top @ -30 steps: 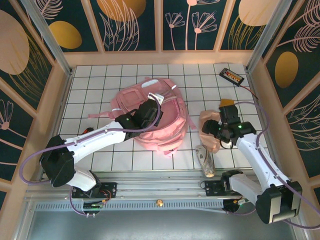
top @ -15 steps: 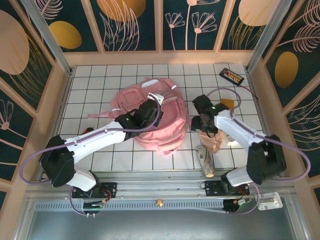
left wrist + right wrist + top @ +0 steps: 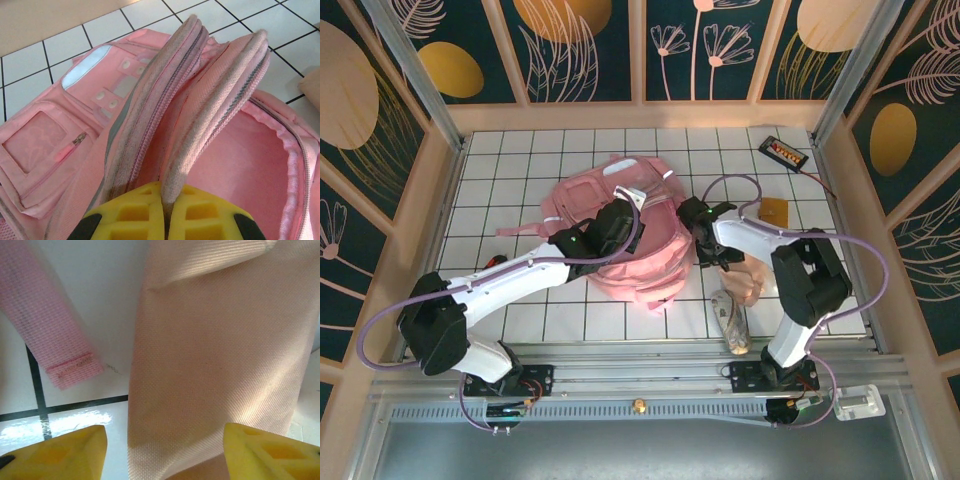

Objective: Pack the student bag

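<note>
The student bag (image 3: 660, 265) lies flat in the middle of the white tiled table (image 3: 520, 160). Its main compartment gapes open, showing the pink lining, and its front pockets and a pale window panel face up. The left gripper (image 3: 165, 210) sits on top of the bag with its yellow fingers (image 3: 125, 217) pinched tight on the bag's zippered rim. A fold of pink fabric stands upright between them, so the mouth of the compartment is lifted on that side. The right gripper (image 3: 162, 450) is just beside the bag's right edge, low over the table. Its jaws stand well apart, and a peach cloth (image 3: 215, 340) lies on the table beneath them. The cloth lies under the right-hand finger, while a strip of table shows between it and the left-hand finger, so the jaws have not closed on it. A pink webbing strap (image 3: 52, 330) lies on the tiles next to that cloth. From above, the peach cloth spreads out to the right of the bag, touching or nearly touching its side. A pale rolled bundle (image 3: 732, 325) lies on the near side of the cloth, also right of the bag. Farther right of the bag is a small orange square (image 3: 775, 212). Well beyond the bag's far right corner lies a small black device (image 3: 783, 152) with a cable.
</note>
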Robot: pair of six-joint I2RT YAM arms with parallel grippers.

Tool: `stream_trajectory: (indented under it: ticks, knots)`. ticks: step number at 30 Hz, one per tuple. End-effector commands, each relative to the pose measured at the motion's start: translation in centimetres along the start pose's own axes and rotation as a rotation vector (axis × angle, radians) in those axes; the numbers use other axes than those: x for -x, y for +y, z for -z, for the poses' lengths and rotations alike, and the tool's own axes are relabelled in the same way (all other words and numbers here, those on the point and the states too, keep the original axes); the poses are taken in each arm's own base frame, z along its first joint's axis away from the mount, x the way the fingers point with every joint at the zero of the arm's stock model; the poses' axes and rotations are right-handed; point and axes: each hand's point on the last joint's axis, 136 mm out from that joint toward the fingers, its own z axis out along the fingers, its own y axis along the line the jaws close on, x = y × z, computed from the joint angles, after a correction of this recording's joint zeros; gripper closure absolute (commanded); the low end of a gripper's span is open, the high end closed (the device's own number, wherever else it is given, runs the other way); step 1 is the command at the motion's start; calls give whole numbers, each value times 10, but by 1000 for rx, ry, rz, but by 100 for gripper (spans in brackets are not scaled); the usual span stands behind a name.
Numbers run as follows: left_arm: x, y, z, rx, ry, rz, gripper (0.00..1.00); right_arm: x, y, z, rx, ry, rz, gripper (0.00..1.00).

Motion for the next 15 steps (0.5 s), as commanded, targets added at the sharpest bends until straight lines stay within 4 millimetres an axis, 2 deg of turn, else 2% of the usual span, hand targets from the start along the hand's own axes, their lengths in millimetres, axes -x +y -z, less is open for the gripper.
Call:
stream_trajectory:
  ticks: [1,10,13,15]
  knots:
    - [0,10,4,24,-3,36,100,5,-8,-3,-85,-15,37,39]
    - [-1,10,3,20,2,37,100,1,-12,-17,-148,-1,70,50]
    - [-2,11,3,24,6,35,100,3,-10,-17,-140,-11,69,60]
    - [-2,11,4,24,5,37,100,5,-10,-16,-135,-18,69,71]
